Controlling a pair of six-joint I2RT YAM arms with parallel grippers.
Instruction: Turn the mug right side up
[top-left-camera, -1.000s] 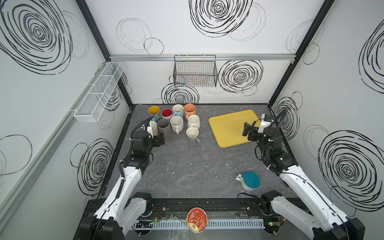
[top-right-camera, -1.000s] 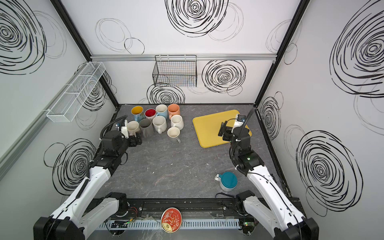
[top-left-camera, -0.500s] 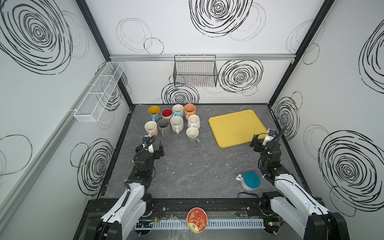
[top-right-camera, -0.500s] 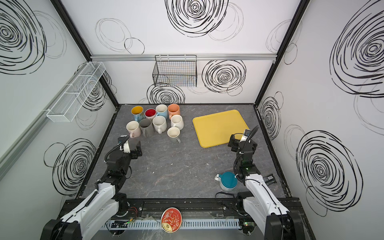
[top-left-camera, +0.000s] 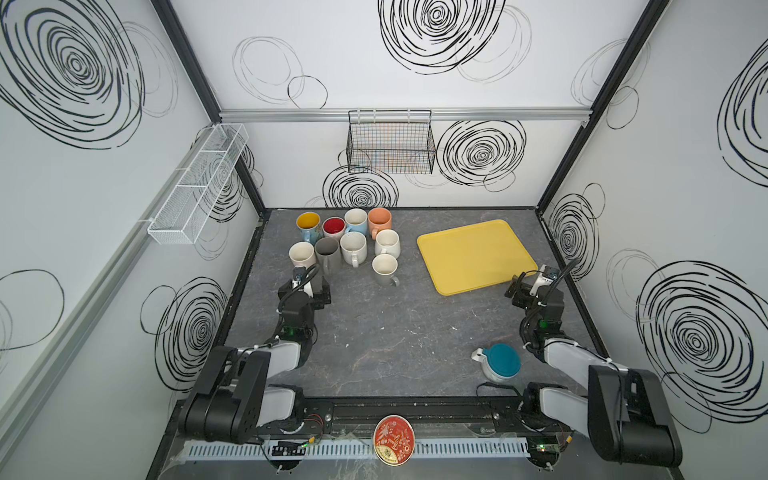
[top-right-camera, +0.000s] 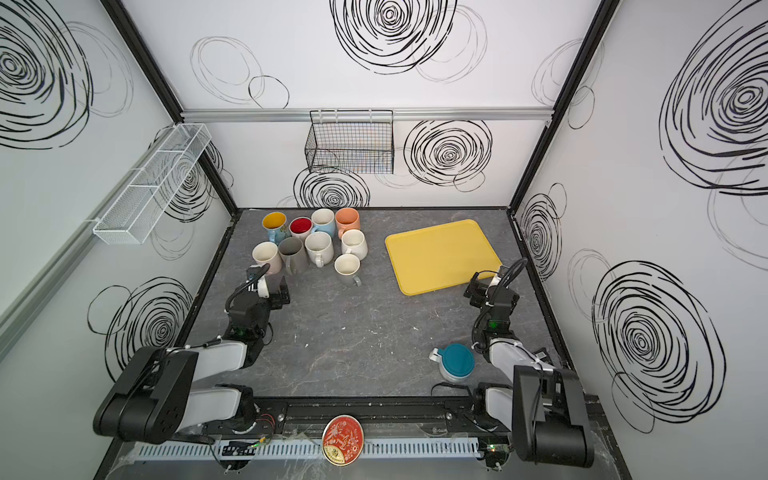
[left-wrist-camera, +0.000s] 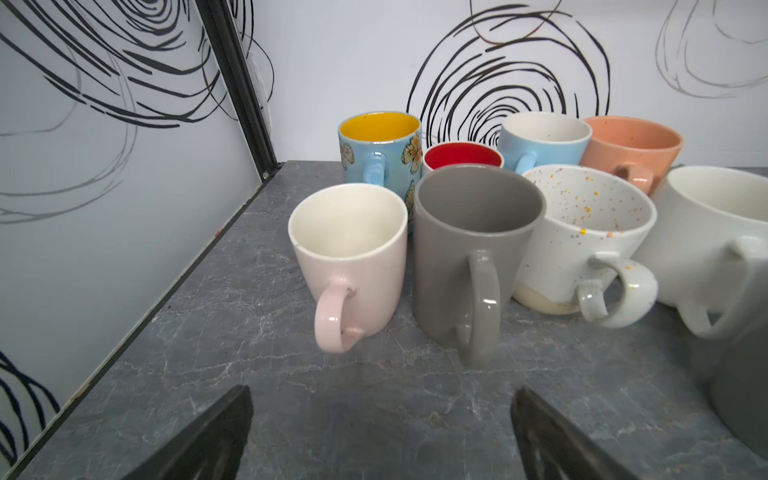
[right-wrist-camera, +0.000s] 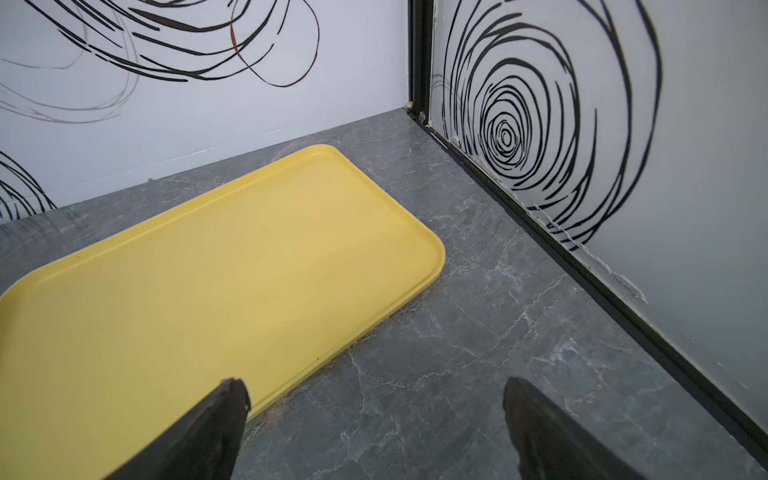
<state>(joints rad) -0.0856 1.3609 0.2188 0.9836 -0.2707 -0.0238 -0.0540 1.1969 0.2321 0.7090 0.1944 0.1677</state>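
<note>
White walls scrawled with black swirls box in a grey, marble-veined table (top-left-camera: 395, 332). A black wire basket (top-left-camera: 390, 143) hangs on the far wall and a white mesh shelf (top-left-camera: 195, 187) on the left one.

The left gripper (left-wrist-camera: 380, 392) sits low over the table at the left, jaws wide apart and holding nothing. It points at a cluster (top-left-camera: 349, 245) of upright cups in the far left, where a pink cup (left-wrist-camera: 353, 257) and a grey cup (left-wrist-camera: 465, 257) stand nearest it, side by side. The right gripper (right-wrist-camera: 374, 382) is spread just as wide with nothing between, by the near right corner of a yellow tray (right-wrist-camera: 291, 232) lying flat in the far right.

The mug (top-left-camera: 500, 365) stands upside down at the near right, teal base up and handle to the left. It is close beside the right arm and well apart from both grippers. A red tin (top-left-camera: 393, 439) lies on the near rail.

Neither wrist view shows the mug, and its rim is hidden against the table. In both top views the wrist cameras cover the fingers; only their tips show in the wrist views. Cups at the cluster's right are cut off in the left wrist view.
</note>
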